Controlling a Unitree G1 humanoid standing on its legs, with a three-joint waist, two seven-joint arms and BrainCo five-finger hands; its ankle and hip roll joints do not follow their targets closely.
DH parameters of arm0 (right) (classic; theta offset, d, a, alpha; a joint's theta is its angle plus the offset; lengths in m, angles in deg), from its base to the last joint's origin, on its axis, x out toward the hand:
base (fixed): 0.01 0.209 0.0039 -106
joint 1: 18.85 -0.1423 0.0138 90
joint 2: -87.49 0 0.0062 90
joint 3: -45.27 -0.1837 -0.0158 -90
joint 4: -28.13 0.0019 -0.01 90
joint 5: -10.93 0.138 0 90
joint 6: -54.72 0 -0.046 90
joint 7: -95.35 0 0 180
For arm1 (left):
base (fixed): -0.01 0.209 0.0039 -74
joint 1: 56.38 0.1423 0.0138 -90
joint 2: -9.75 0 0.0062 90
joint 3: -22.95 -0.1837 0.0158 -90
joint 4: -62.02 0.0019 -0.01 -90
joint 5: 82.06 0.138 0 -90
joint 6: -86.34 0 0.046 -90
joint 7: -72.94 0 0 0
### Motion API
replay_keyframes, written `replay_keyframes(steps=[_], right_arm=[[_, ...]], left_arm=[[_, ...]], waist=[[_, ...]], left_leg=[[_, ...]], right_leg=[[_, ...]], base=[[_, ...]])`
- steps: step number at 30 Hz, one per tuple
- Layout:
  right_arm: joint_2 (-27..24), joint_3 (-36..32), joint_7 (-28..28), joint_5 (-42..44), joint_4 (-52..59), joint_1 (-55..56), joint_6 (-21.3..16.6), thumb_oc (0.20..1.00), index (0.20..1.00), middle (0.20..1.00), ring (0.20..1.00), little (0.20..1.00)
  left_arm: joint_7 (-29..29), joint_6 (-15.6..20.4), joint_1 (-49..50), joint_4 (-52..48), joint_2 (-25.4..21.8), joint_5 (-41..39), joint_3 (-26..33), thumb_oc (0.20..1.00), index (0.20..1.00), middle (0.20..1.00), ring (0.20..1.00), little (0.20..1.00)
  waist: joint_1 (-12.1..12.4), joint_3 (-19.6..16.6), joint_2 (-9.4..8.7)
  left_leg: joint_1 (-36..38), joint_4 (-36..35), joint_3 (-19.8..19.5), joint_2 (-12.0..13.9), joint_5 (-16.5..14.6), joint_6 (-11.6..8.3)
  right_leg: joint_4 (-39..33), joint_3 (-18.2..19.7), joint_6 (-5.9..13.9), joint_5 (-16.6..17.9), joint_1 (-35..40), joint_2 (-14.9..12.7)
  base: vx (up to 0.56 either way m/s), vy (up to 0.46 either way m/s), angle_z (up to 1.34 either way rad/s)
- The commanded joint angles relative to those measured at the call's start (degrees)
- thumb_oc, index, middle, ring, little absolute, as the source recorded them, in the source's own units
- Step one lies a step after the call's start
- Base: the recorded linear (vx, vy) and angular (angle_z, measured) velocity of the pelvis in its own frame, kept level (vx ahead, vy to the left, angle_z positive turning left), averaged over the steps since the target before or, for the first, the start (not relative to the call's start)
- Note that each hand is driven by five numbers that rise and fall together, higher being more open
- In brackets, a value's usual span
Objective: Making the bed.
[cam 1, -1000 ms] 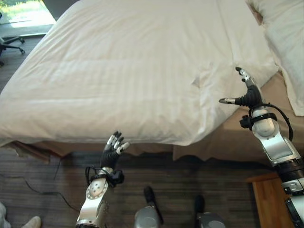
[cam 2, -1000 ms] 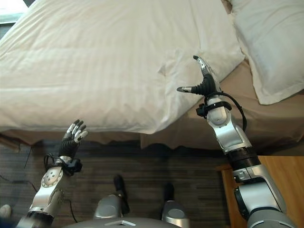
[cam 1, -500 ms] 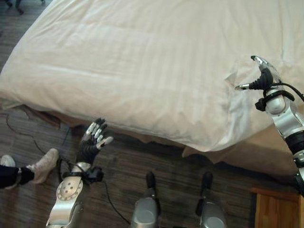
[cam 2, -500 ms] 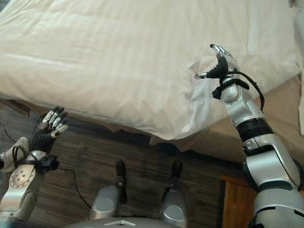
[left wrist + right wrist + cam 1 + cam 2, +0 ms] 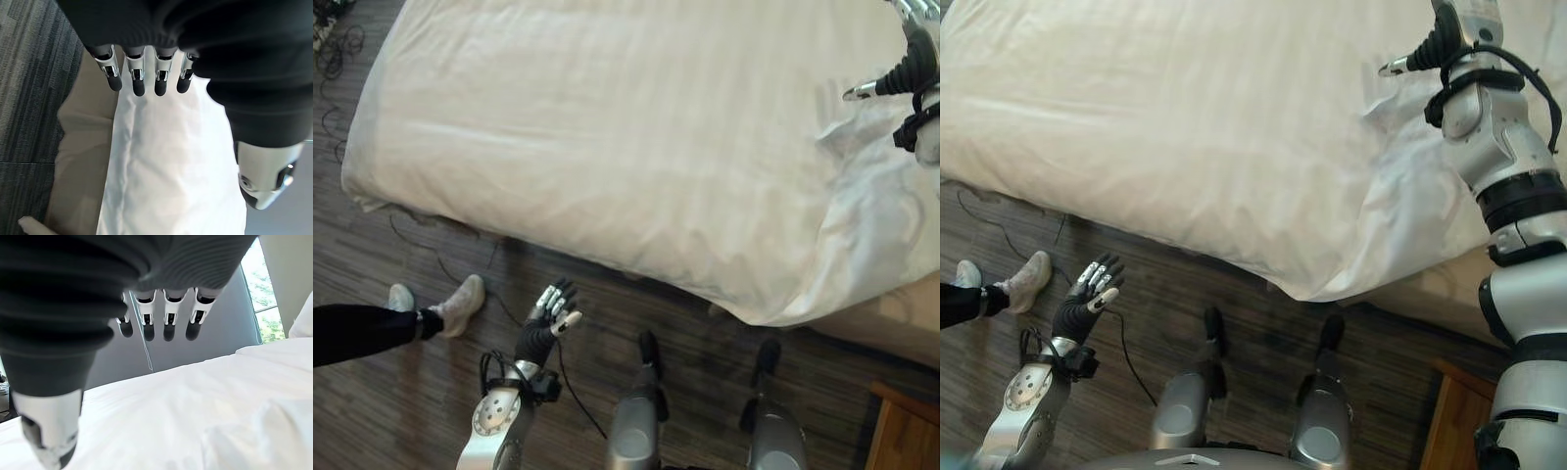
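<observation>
White duvet (image 5: 636,147) spread over the bed, faintly striped, long axis running left to right, near right corner rumpled; left hand (image 5: 544,324) over the floor (image 5: 391,392), fingers spread, empty; right hand (image 5: 1435,44) above the rumple, fingers straight, holding nothing

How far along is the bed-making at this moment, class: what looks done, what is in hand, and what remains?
Done: the white duvet lies spread and mostly smooth across the bed.
In hand: nothing is gripped. The right hand is open above the rumpled corner of the duvet; the left hand is open over the floor, off the bed.
Left: flattening that bunched corner, where the beige mattress edge shows beneath.
</observation>
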Motion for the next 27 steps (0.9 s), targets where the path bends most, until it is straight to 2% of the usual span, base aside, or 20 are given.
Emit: replay_keyframes(steps=[1, 4, 5, 6, 7, 10, 11, 12, 13, 14, 21, 24, 25, 27], right_arm=[[-0.9, 5.1, 2.3, 0.7, -4.5, -6.7, -1.0, 1.0, 1.0, 1.0, 1.0, 1.0], [-3.0, 7.4, 0.9, 2.3, -10.3, -7.8, -1.4, 1.0, 1.0, 1.0, 1.0, 1.0], [-3.0, 7.6, 0.9, 2.4, -10.4, -8.1, -1.5, 1.0, 1.0, 1.0, 1.0, 1.0], [-5.3, 9.1, 0.3, 2.3, -12.8, -9.0, -1.5, 1.0, 1.0, 1.0, 1.0, 1.0], [-5.3, 9.5, 0.2, 2.4, -13.0, -9.4, -1.6, 1.0, 1.0, 1.0, 1.0, 1.0], [-10.0, 12.1, 0.2, 2.0, -15.8, -11.9, -1.7, 1.0, 1.0, 1.0, 1.0, 1.0], [-13.0, 13.3, 0.9, 2.1, -17.0, -13.0, -1.7, 0.896, 0.896, 0.896, 0.896, 0.896], [-13.1, 13.4, 1.0, 2.1, -17.0, -13.1, -1.7, 0.896, 0.896, 0.896, 0.896, 0.896], [-14.4, 11.8, 2.0, 3.4, -17.0, -11.8, -1.7, 0.275, 0.275, 0.275, 0.275, 0.275], [-14.4, 11.5, 2.1, 3.4, -16.9, -11.5, -1.7, 0.2, 0.2, 0.2, 0.2, 0.2], [-17.4, 5.7, 3.5, 2.9, -10.0, -3.3, -1.8, 0.2, 0.2, 0.2, 0.2, 0.2], [-19.5, 0.7, 4.6, -0.5, 0.3, 3.9, -1.2, 0.2, 0.2, 0.2, 0.2, 0.2], [-19.0, -2.5, 4.5, -2.0, 3.6, 8.8, -0.9, 0.2, 0.2, 0.2, 0.2, 0.2], [-18.1, -6.7, 4.0, -2.5, 5.3, 14.1, -0.9, 0.2, 0.2, 0.2, 0.2, 0.2]], left_arm=[[-0.8, 3.4, -1.6, -2.2, -3.1, -2.9, -1.4, 1.0, 1.0, 1.0, 1.0, 1.0], [-1.4, 3.6, -1.9, -0.8, -3.6, -2.6, -2.4, 1.0, 1.0, 1.0, 1.0, 1.0], [-1.4, 3.6, -1.9, -0.7, -3.5, -2.6, -2.4, 1.0, 1.0, 1.0, 1.0, 1.0], [-1.6, 3.6, -1.4, 0.1, -3.4, -2.5, -2.4, 1.0, 1.0, 1.0, 1.0, 1.0], [-1.6, 3.7, -1.5, 0.2, -3.2, -2.5, -2.5, 1.0, 1.0, 1.0, 1.0, 1.0], [-1.7, 3.9, -0.7, 1.1, -3.2, -2.0, -2.5, 1.0, 1.0, 1.0, 1.0, 1.0], [-1.8, 4.2, -0.1, 0.9, -2.4, -1.7, -2.8, 1.0, 1.0, 1.0, 1.0, 1.0], [-1.7, 4.2, -0.1, 0.9, -2.4, -1.7, -2.8, 1.0, 1.0, 1.0, 1.0, 1.0], [-1.5, 4.3, 0.3, 0.5, -1.5, -1.4, -3.1, 1.0, 1.0, 1.0, 1.0, 1.0], [-1.4, 4.3, 0.3, 0.5, -1.6, -1.4, -3.1, 1.0, 1.0, 1.0, 1.0, 1.0], [-0.9, 4.3, -0.8, 1.3, -1.4, 0.1, -3.9, 1.0, 1.0, 1.0, 1.0, 1.0], [0.0, 4.2, -3.6, 1.4, -2.0, 2.9, -5.5, 1.0, 1.0, 1.0, 1.0, 1.0], [0.1, 3.7, -4.4, 1.9, -2.0, 3.9, -6.0, 1.0, 1.0, 1.0, 1.0, 1.0], [0.3, 3.3, -5.0, 2.9, -2.1, 5.1, -6.7, 1.0, 1.0, 1.0, 1.0, 1.0]], waist=[[0.2, 0.1, -1.73], [-0.2, 0.3, 0.4], [-0.2, 0.2, 0.5], [-0.5, 0.1, 1.34], [-0.5, 0.0, 1.46], [-1.1, -0.2, 2.4], [-1.5, 0.0, 2.83], [-1.4, 0.0, 2.86], [-2.1, 0.2, 3.19], [-2.0, 0.2, 3.09], [-4.3, 0.4, 2.52], [-7.2, -0.3, 0.96], [-8.8, -1.1, 0.1], [-10.3, -1.7, -1.21]], left_leg=[[0.3, 0.4, 0.7, 5.5, 1.4, -7.86], [-1.9, 0.4, 1.5, 6.1, 2.2, -8.35], [-2.0, 0.4, 1.6, 6.1, 2.2, -8.35], [-2.9, 0.4, 1.9, 6.1, 2.4, -8.49], [-3.1, 0.4, 1.9, 6.1, 2.4, -8.49], [-4.2, 0.4, 2.5, 5.7, 2.5, -8.57], [-4.6, 0.4, 2.7, 5.5, 2.4, -8.47], [-4.6, 0.4, 2.7, 5.4, 2.4, -8.46], [-4.2, 0.4, 2.9, 5.3, 2.1, -8.18], [-4.2, 0.4, 2.9, 5.2, 2.0, -8.16], [-1.5, 0.4, 2.9, 4.0, 0.3, -7.07], [2.3, 0.4, 3.5, 3.1, -1.4, -6.23], [4.7, 0.4, 3.8, 2.8, -2.5, -5.68], [7.1, 0.4, 4.7, 2.3, -3.6, -5.25]], right_leg=[[0.7, 2.5, 2.22, -5.1, -2.4, -1.1], [0.7, 3.2, 2.43, -4.8, -4.9, -1.4], [0.7, 3.2, 2.42, -4.8, -5.1, -1.3], [0.7, 3.7, 2.57, -4.5, -6.2, -1.5], [0.7, 3.7, 2.57, -4.4, -6.5, -1.5], [0.7, 4.4, 2.91, -3.8, -8.2, -2.0], [0.8, 4.8, 3.07, -3.6, -9.1, -2.2], [0.8, 4.9, 3.08, -3.6, -9.1, -2.2], [0.9, 5.6, 3.15, -3.5, -9.2, -2.3], [0.9, 5.6, 3.17, -3.5, -9.1, -2.3], [1.0, 7.1, 3.36, -3.2, -7.6, -2.7], [1.1, 8.2, 3.38, -3.6, -5.1, -2.8], [1.2, 8.7, 3.28, -3.8, -3.6, -2.6], [1.3, 9.2, 3.34, -3.8, -1.9, -2.5]], base=[[-0.03, -0.05, -0.03], [-0.03, -0.005, -0.09], [-0.03, 0.023, -0.15], [-0.01, 0.02, -0.14], [-0.03, 0.038, -0.1], [-0.03, 0.063, -0.08], [-0.04, 0.072, -0.09], [-0.03, 0.08, -0.12], [0.0, 0.036, -0.11], [0.0, 0.051, -0.06], [0.01, 0.036, -0.07], [0.04, 0.093, -0.01], [0.08, 0.084, -0.04], [0.07, 0.069, -0.11]])
